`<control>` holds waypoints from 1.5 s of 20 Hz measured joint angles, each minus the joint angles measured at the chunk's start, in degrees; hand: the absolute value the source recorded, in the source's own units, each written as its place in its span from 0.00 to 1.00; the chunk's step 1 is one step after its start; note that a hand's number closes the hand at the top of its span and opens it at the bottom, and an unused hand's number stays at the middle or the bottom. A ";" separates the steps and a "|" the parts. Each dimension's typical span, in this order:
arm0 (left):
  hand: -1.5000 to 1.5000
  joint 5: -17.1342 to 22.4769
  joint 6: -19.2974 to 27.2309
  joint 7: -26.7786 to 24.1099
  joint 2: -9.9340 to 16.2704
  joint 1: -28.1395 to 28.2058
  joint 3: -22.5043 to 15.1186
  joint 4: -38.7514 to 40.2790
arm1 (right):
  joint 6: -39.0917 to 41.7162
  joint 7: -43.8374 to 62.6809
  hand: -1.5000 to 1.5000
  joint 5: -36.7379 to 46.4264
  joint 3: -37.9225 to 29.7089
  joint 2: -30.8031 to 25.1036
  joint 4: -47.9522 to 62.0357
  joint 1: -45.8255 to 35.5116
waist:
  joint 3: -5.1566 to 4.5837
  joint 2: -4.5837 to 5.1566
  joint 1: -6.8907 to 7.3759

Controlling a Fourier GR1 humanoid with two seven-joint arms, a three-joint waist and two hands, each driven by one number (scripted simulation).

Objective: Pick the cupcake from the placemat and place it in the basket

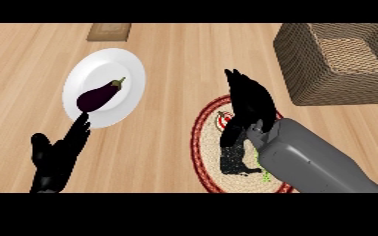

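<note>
Reaching in from the lower right, the grey right forearm [314, 157] slants up and to the left, carrying the right hand [251, 102] over the round placemat [203, 142]. Its black fingers [238, 82] point away from the robot, toward the far side of the bench [184, 55], and lie close together in a dark mass; whether they curl round anything cannot be told, since the hand covers what is beneath it. Only a small red-and-white bit of the cupcake [223, 120] peeks out at the hand's left edge, on the placemat's woven centre, so the cupcake sits under the hand and is mostly hidden. The placemat has a red patterned rim and a pale middle, with a dark printed figure on its near part.

At the lower left, the left hand [55, 157] rests open near the edge, fingers straight and pointing up toward a white plate [111, 65], its fingertips just at the plate's near rim. A dark purple eggplant [100, 96] lies tilted on that plate, stem toward the upper right.

The woven brown basket [295, 60] stands at the upper right, well apart from the placemat, with bare wooden bench between them. A small tan patterned block [109, 31] lies at the far edge.
</note>
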 measured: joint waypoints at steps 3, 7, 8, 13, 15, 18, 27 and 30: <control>0.50 -0.63 0.17 0.27 -0.46 -0.14 -0.28 -0.15 | 0.40 -0.40 0.00 0.60 -0.48 1.02 1.85 0.75 | -0.04 0.07 0.07; 0.50 -1.07 0.01 -0.25 -0.83 0.02 -0.09 -0.02 | 1.60 -0.25 0.00 0.35 -0.84 1.92 3.84 1.47 | -0.01 0.05 0.12; 0.50 -1.12 0.03 -0.35 -0.88 0.14 0.05 -0.16 | 1.68 -0.04 0.00 0.60 -0.68 2.65 4.29 1.65 | -0.02 0.05 0.17; 0.50 -0.96 -0.67 0.37 -0.91 -0.04 0.64 -0.07 | 1.64 -0.62 0.00 2.31 -0.93 4.63 6.84 3.00 | 0.01 0.08 0.21; 0.50 -0.92 -1.25 -0.06 -0.91 0.08 0.96 0.27 | 1.62 -0.98 0.00 3.12 -0.89 5.06 6.92 3.81 | 0.01 0.04 0.12; 0.50 -1.18 -1.28 0.70 -1.22 -0.57 1.16 0.77 | 1.38 -1.63 0.00 4.72 -1.31 6.24 8.99 4.04 | 0.09 0.07 0.18; 0.50 -2.47 -1.38 0.32 -2.00 0.22 1.26 -0.29 | 1.39 -3.67 1.00 9.02 -1.24 7.95 11.66 5.55 | 0.02 0.08 0.30; 0.50 -2.23 -2.06 0.58 -1.99 -0.24 1.85 0.46 | 1.96 -4.63 1.00 11.12 -0.61 7.98 12.87 4.59 | 0.03 0.10 0.32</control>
